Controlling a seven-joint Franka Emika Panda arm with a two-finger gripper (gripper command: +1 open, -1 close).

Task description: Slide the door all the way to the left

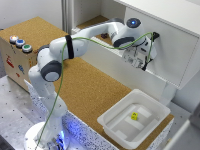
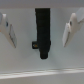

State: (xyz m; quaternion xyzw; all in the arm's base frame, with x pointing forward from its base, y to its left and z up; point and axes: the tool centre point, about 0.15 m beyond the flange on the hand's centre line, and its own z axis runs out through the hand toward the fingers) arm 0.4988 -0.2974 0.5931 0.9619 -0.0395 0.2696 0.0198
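Note:
The door [image 1: 167,52] is a large flat white panel on the front of the cabinet at the exterior view's right. Its small dark handle [image 1: 156,36] sits near the panel's upper edge. My gripper [image 1: 146,51] is up against the door by the handle. In the wrist view the dark handle [image 2: 42,31] stands upright against the white door [image 2: 22,62], midway between my two pale fingers [image 2: 73,27]. My gripper [image 2: 39,41] is open, with a gap between each finger and the handle.
A white plastic tray [image 1: 150,125] holding a small yellow object [image 1: 134,116] stands on the cork tabletop [image 1: 95,87] below the door. A wooden box with coloured buttons [image 1: 17,50] is at the exterior view's left. The fixed white cabinet top [image 1: 165,10] overhangs the door.

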